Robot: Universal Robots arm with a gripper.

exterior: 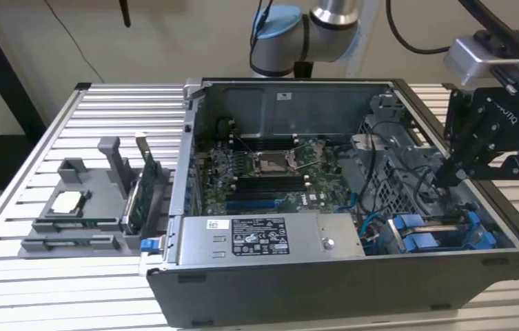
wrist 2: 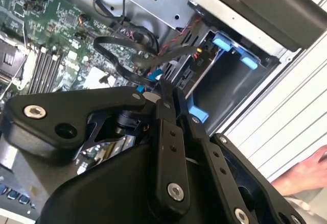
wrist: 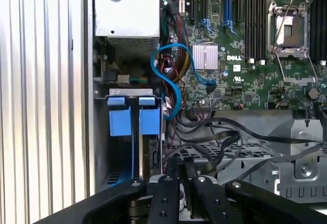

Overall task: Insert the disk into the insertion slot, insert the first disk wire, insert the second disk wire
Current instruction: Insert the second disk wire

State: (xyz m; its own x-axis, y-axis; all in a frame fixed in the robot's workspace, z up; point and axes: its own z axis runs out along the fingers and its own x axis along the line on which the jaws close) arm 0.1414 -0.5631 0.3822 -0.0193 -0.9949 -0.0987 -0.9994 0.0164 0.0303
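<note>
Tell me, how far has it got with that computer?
Done, seemingly: the disk looks seated edge-on in the blue-railed insertion slot. In hand: the gripper hangs just above that slot, beside black wires draped across the case. Left: I cannot tell whether either wire is plugged in.

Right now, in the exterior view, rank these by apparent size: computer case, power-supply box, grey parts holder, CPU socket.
Largest: computer case.
Next: power-supply box and grey parts holder, too alike to rank.
Smallest: CPU socket.
</note>
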